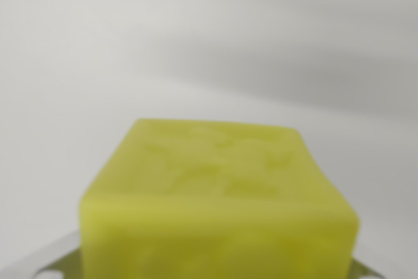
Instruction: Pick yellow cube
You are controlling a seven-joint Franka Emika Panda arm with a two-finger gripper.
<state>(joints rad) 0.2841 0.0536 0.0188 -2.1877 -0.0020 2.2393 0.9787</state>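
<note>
The yellow cube fills the lower middle of the wrist view, very close to the camera, with its pale, mottled top face showing. It sits between the metal parts of my gripper. Slivers of that metal show at the bottom left and bottom right of the cube. The cube hides the fingertips themselves. The surface behind it is blurred and looks far off, so the cube appears held up in the gripper.
Behind the cube there is only a plain white-grey surface, out of focus, with a soft darker band across the upper right.
</note>
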